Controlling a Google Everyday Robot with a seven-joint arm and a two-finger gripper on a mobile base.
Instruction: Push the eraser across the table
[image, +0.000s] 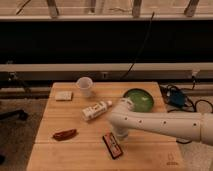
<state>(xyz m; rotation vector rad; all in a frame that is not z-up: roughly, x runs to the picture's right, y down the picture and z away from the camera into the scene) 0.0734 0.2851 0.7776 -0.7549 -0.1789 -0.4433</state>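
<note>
Camera view shows eraser (112, 145) lying just beside the tool (121, 134)

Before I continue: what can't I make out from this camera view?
Camera view, tool beside the eraser: its own body hides whether they touch.
Green dish: left rim covered by the arm.
Table: front edge cut off by the frame.
Corner mark: too small to read.

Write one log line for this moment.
gripper: low, beside eraser, contact unclear | eraser: flat on table
</note>
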